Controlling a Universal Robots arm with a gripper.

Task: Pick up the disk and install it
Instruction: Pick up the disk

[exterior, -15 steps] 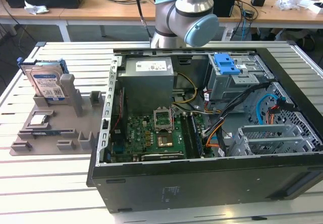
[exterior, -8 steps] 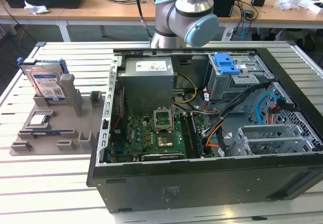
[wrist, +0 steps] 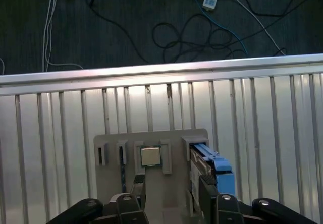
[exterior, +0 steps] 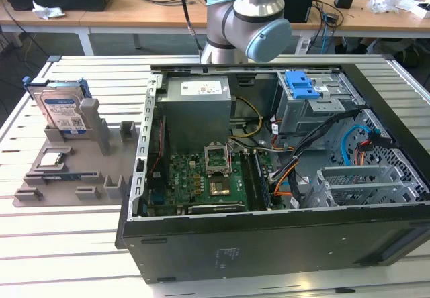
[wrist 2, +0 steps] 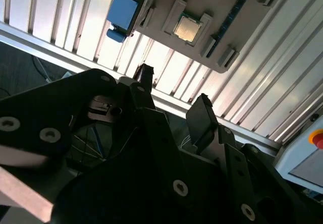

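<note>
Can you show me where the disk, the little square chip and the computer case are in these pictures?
disk [exterior: 62,110]: exterior view, on its labelled face.
chip [wrist: 150,156]: first wrist view, on its metal top.
computer case [exterior: 269,247]: exterior view, on its dark outer wall.

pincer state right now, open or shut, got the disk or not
Pincer: open, holding nothing. The disk stands on edge in the grey tray.
</note>
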